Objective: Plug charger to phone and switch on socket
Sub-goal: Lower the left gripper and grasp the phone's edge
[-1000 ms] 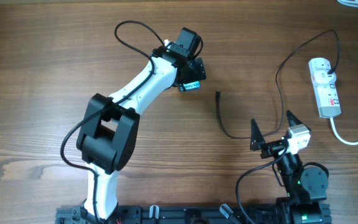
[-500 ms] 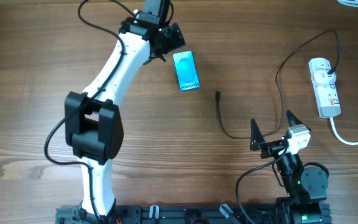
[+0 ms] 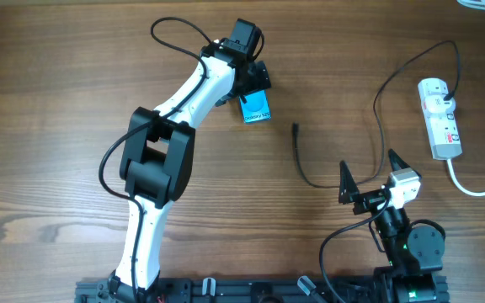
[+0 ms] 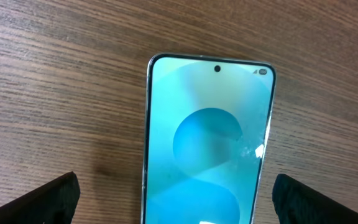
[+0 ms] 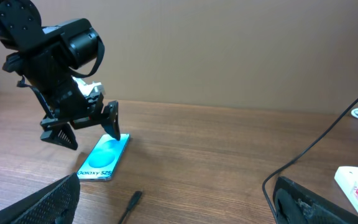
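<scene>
Jaws of left gripper (image 5: 93, 138) spread, astride phone (image 4: 207, 143) lying screen-up, right gripper (image 3: 369, 178) jaws parted, well right of phone, charger (image 3: 297, 156) tip near phone's right, socket (image 3: 440, 118) far right

Overhead top-down; left wrist close above phone (image 4: 207, 143) between its fingers (image 4: 42, 199); right wrist low, distant, toward same phone.

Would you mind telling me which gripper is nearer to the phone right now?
Left. The left gripper sits directly over the phone, fingers spread to either side of it; the right gripper is far off, beyond the black cable.
</scene>
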